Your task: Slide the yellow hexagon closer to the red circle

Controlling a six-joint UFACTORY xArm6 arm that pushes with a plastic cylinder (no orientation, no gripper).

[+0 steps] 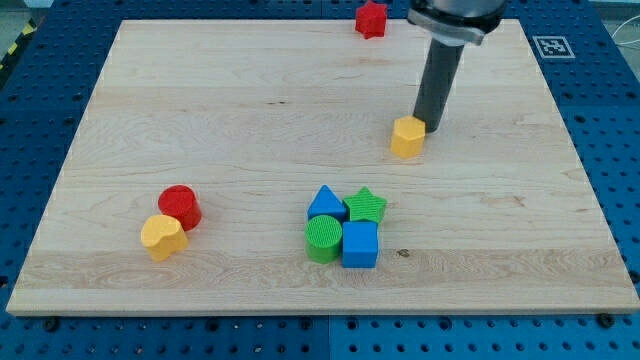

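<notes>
The yellow hexagon (407, 137) lies right of the board's middle. My tip (429, 127) touches its upper right side, the dark rod rising from there toward the view's top. The red circle (181, 207) sits at the lower left, far from the hexagon. A yellow heart-shaped block (162, 237) touches the red circle on its lower left.
A cluster sits at lower centre: blue triangle (324, 203), green star (366, 206), green circle (323, 238), blue cube (360, 245). A red star-like block (371, 19) lies at the top edge. The wooden board (300, 100) rests on a blue pegboard.
</notes>
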